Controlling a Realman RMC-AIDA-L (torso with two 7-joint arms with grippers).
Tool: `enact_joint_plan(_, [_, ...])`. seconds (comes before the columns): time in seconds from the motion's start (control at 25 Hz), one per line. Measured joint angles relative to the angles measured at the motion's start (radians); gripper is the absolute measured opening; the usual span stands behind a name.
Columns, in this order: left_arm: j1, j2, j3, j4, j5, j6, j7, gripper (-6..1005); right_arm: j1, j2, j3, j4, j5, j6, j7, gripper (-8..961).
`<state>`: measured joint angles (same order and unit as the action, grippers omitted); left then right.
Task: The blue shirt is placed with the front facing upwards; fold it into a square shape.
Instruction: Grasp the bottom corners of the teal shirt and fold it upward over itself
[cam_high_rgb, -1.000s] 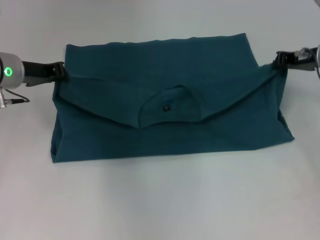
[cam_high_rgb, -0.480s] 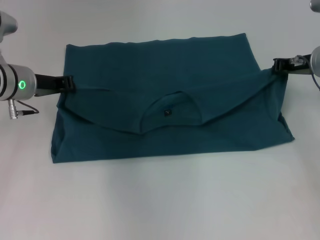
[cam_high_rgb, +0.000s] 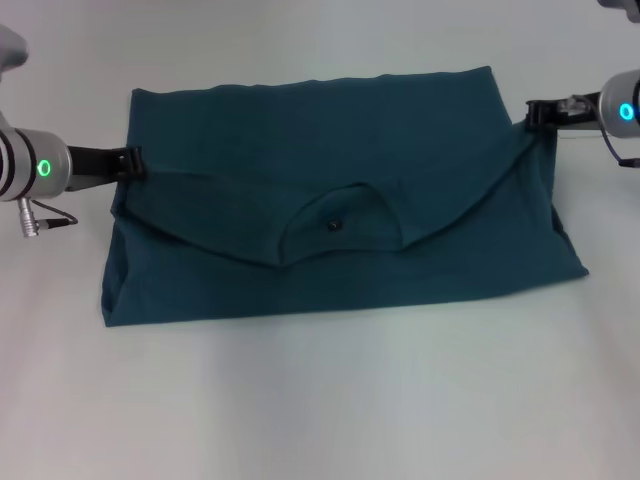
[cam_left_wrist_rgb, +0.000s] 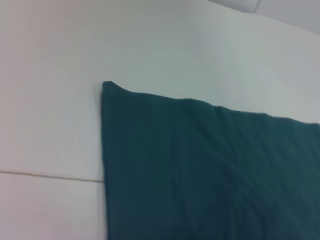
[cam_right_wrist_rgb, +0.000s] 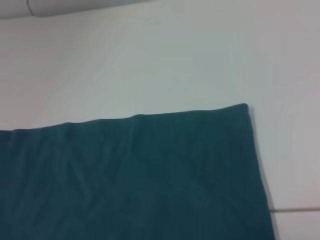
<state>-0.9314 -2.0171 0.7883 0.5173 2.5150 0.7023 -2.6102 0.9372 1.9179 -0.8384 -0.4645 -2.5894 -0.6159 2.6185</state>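
We see the right hand carry its pinched corner of the blue shirt farther back since a second ago. The left hand stays clamped on its corner; the top fold is nearly laid.

Even bright overhead light, faint soft shadows, wrist views slightly blurred
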Motion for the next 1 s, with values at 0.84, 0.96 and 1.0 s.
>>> enact_joint_plan(0.84, [0.01, -0.029, 0.018, 0.025, 0.075, -0.015, -0.039, 25, -0.003, 0.008, -0.023, 0.01, -0.029, 0.01, -0.007, 5])
enact_joint_plan(0.96, [0.01, -0.032, 0.022, 0.025, 0.074, -0.011, -0.04, 25, 0.001, 0.01, -0.032, 0.01, -0.073, 0.014, -0.002, 41])
enact_joint_plan(1.0, [0.01, -0.033, 0.022, 0.026, 0.074, -0.007, -0.041, 25, 0.001, 0.011, -0.033, 0.01, -0.081, 0.017, 0.0, 59])
